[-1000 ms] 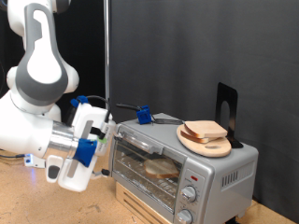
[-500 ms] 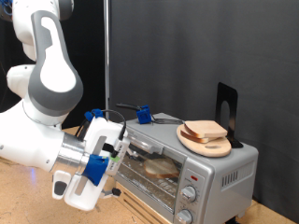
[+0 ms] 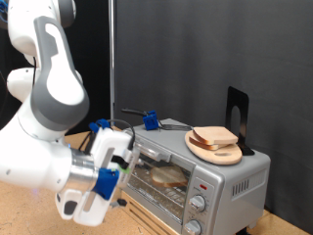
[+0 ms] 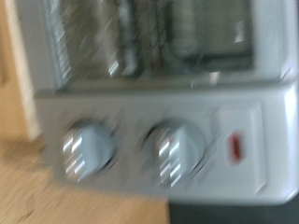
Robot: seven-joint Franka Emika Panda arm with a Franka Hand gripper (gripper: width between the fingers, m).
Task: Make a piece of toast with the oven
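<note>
One piece of toast (image 3: 168,177) inside oven (image 3: 227,178)

Exterior view: evenly lit and bright in the foreground against a black curtain backdrop (image 3: 215,49) that takes almost no light; soft shadows only. The boxy silver-grey toaster oven (image 3: 230,176) is fairly sharp, with pale reflections on its glass door (image 3: 156,174). Wrist view: heavily motion-blurred and soft throughout; the round silver knobs (image 4: 89,152) are smeared, glare streaks crossing the glass.
</note>
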